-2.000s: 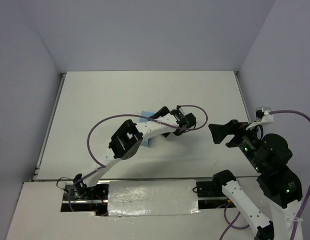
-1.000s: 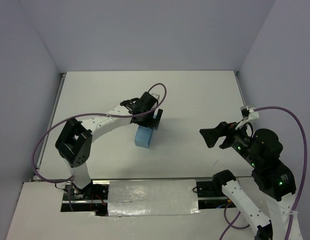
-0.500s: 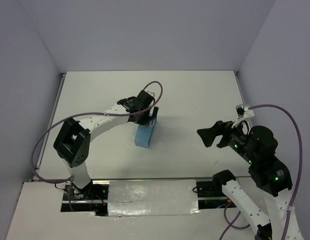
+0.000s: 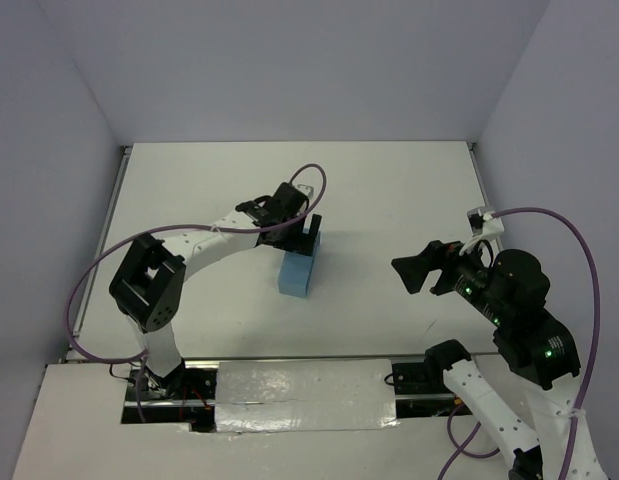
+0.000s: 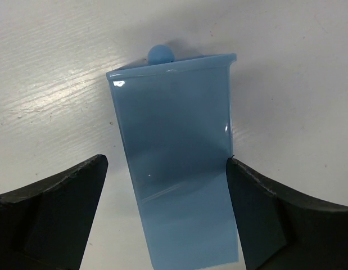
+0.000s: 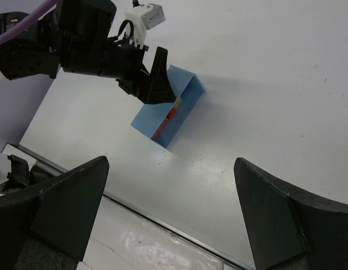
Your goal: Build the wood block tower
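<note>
Progress looked nil: red and pale wood blocks (image 6: 166,117) lay inside the light blue tray (image 4: 297,272), the left gripper (image 5: 168,216) spread open astride it, the right gripper (image 6: 172,216) open, empty, well apart.

Left gripper (image 6: 162,90) at blue tray (image 6: 186,109)

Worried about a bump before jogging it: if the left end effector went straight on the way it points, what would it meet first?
Most likely the light blue tray, lying between the open fingers of the left end effector; they look set to straddle it toward the table, though depth is unclear.
</note>
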Tool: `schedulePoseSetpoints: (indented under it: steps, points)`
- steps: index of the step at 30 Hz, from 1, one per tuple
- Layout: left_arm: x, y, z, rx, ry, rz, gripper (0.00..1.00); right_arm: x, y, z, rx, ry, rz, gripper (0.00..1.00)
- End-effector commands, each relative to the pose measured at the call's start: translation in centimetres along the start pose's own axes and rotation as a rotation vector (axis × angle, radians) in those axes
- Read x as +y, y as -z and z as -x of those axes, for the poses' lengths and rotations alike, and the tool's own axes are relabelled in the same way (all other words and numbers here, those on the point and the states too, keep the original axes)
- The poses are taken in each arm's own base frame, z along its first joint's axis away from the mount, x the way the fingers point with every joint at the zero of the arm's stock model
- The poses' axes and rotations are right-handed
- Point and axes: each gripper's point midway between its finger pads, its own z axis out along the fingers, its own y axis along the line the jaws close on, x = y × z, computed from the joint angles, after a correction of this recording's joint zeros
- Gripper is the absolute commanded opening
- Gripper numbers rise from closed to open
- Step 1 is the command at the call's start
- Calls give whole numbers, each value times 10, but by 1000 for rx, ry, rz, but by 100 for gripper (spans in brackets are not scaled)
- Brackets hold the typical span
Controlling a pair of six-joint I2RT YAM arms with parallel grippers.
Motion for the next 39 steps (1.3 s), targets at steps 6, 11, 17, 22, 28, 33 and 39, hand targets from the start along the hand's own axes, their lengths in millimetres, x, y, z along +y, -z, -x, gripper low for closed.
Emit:
schedulePoseSetpoints:
  steps: [6,11,17,22,28,33,39]
  points:
    - [-4,10,4,-24,35,-16,99,4,-7,8,-24,22,23,100]
    - [-10,14,8,-28,46,-31,100,3,-6,8,-26,24,22,100]
    - [-23,9,1,-9,36,-73,100,4,-7,7,-23,22,26,100]
    - [-28,13,8,-39,49,-80,100,4,-7,6,-19,23,27,100]
    - [-29,3,1,-1,27,-51,100,4,-7,6,-21,25,27,100]
    - [-18,-12,-14,50,15,43,99,4,-7,5,-18,24,29,100]
    - [-22,-21,-17,57,-11,84,90,4,-7,6,-20,30,28,100]
